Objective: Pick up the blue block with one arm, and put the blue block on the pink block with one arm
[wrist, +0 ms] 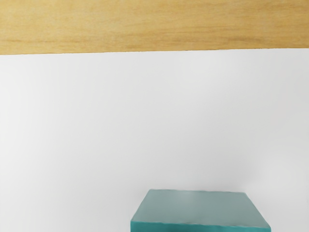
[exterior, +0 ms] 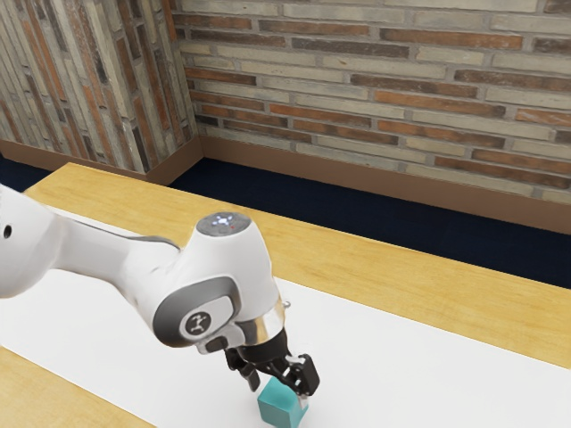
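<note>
The blue block [exterior: 280, 407], teal in appearance, lay nearest, over the white mat [exterior: 428, 374]. Whether it rested on the mat or was raised could not be determined. The end effector [exterior: 284, 382] hung directly above it, placing the block at 6 o'clock and close under the hand. Whether the end effector was apart or clamped on the block could not be determined. The block looked cube-like, with no long axis to align to. Beyond, toward 12 o'clock, ran the wooden bench [exterior: 401, 267], then the brick wall [exterior: 375, 80].

Simulated indoor test room: 2 brick walls [exterior: 375, 80] with wooden baseboard [exterior: 357, 171], dark blue floor [exterior: 401, 218], 1 wooden table [exterior: 401, 276] carrying a white mat [exterior: 428, 374].
</note>
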Tool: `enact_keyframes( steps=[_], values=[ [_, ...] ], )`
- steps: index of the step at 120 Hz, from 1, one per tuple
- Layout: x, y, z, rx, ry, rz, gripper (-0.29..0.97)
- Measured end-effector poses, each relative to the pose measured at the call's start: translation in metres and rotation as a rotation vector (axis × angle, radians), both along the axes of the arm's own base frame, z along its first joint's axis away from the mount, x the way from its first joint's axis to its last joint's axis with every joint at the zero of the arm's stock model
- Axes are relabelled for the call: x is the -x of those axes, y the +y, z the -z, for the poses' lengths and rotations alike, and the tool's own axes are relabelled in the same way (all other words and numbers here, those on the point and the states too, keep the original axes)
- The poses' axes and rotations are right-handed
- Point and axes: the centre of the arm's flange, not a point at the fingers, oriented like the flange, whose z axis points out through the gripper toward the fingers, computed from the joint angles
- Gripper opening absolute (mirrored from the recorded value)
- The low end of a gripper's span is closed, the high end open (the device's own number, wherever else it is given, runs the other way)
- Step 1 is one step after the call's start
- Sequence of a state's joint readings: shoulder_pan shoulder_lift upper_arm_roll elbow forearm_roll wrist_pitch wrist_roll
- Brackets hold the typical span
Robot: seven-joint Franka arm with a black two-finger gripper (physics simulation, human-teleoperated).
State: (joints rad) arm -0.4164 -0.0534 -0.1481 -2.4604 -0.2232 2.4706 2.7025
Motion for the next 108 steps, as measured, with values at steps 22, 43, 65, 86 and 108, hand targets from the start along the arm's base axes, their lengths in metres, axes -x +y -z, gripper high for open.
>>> enact_keyframes(
  steps=[22, 43, 65, 86, 108],
  values=[
    [0.01, -0.006, 0.003, -0.1, -0.038, 0.146, 0.68],
    [-0.001, 0.005, 0.002, -0.107, -0.043, 0.109, 0.68],
    [0.0, 0.001, 0.013, -0.108, -0.022, 0.071, 0.68],
    [-0.001, -0.004, 0.021, -0.107, -0.025, 0.057, 0.68],
    [0.0, -0.008, 0.022, -0.124, -0.042, 0.071, 0.68]
  ],
)
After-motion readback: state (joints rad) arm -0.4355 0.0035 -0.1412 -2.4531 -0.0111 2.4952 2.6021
